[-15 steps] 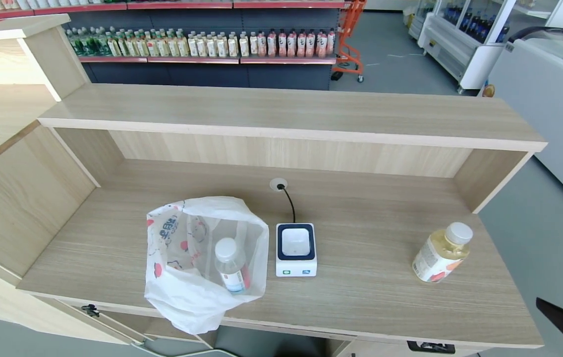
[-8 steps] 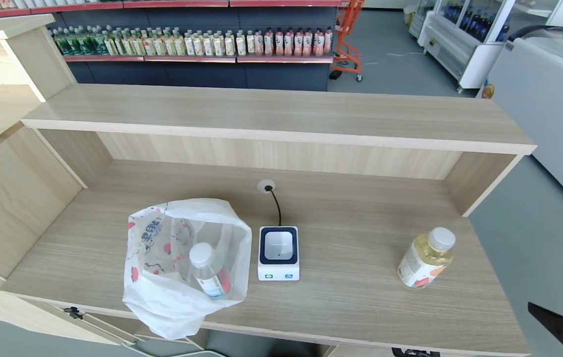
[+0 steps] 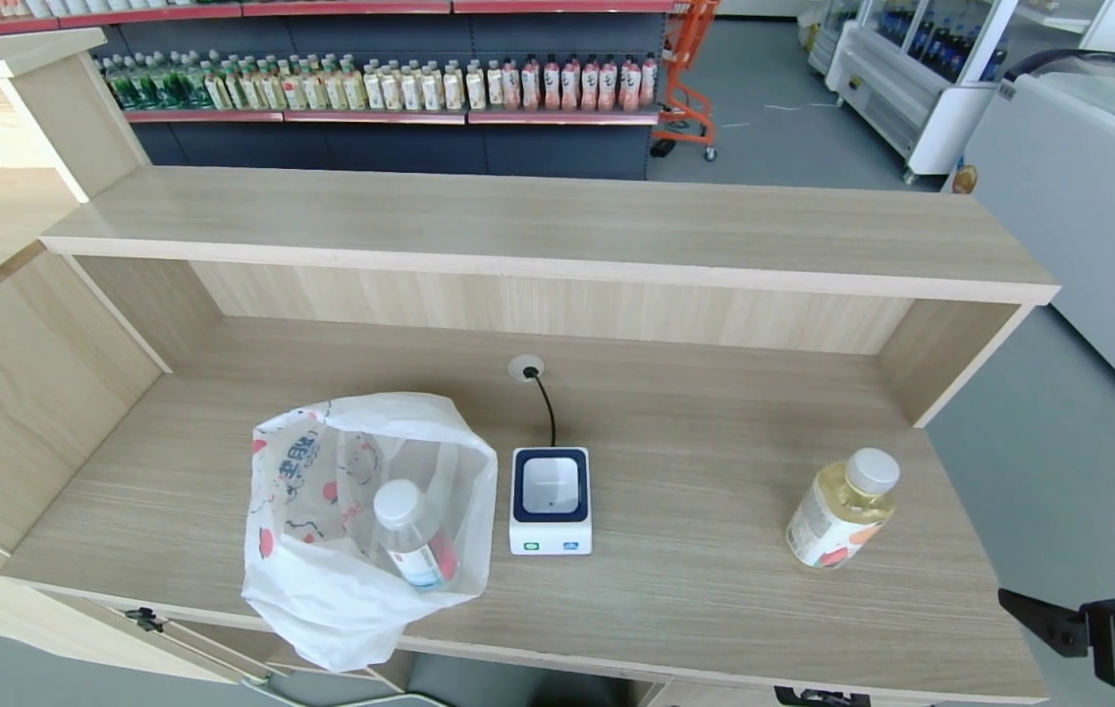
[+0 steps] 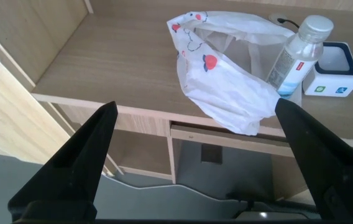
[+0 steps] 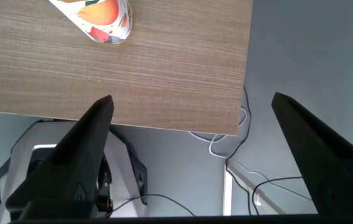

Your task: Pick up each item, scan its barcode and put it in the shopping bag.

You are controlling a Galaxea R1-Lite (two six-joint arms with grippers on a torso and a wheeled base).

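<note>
A yellow juice bottle (image 3: 842,511) with a white cap stands at the right end of the wooden counter (image 3: 715,589); its base (image 5: 105,15) appears in the right wrist view. My right gripper (image 5: 192,101) is open, off the counter's front right corner and below the bottle, with one finger (image 3: 1038,611) at the head view's lower right. A white shopping bag (image 3: 361,530) stands open at front left, holding a clear bottle (image 3: 410,535) with a white cap. Beside the bag sits the white scanner (image 3: 550,501). My left gripper (image 4: 196,107) is open, in front of the bag (image 4: 226,81).
A raised wooden shelf (image 3: 538,226) and side walls enclose the counter at the back and sides. The scanner's black cable (image 3: 546,407) runs to a hole in the counter. Bare wood lies between scanner and juice bottle. Store shelves and freezers stand beyond.
The head camera shifted early on, moving the whole picture left. Since then my right gripper has come inward at the lower right; bag, scanner and bottles stay put.
</note>
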